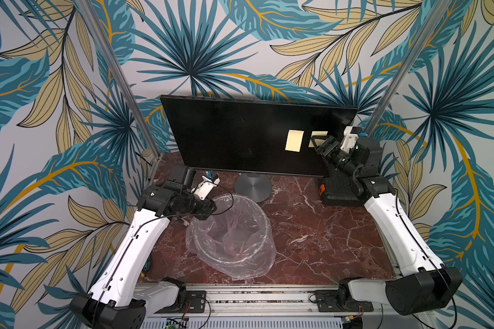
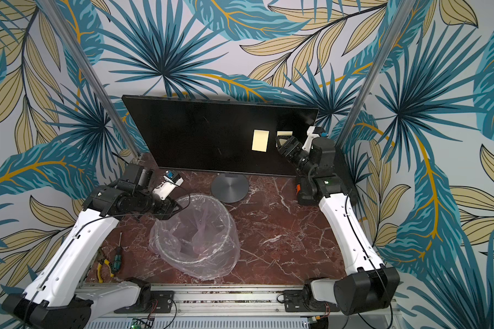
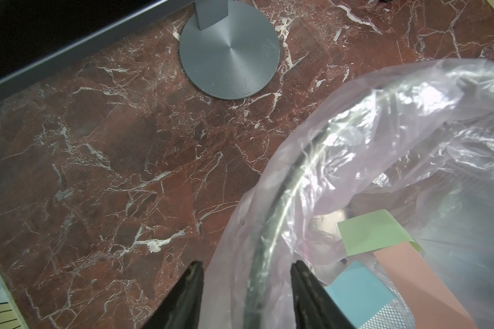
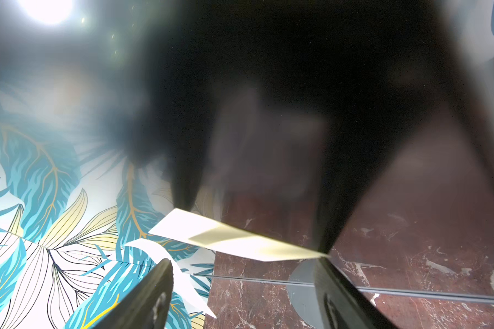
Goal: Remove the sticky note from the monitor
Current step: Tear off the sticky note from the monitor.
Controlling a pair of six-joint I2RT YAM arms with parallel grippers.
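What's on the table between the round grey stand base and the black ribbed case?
Nothing; base to case is bare red marble tabletop, in both top views.

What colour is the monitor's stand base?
The stand base is grey, clearest in left wrist view.

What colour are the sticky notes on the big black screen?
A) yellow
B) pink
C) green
A: both top views show pale yellow sticky notes stuck on the monitor.
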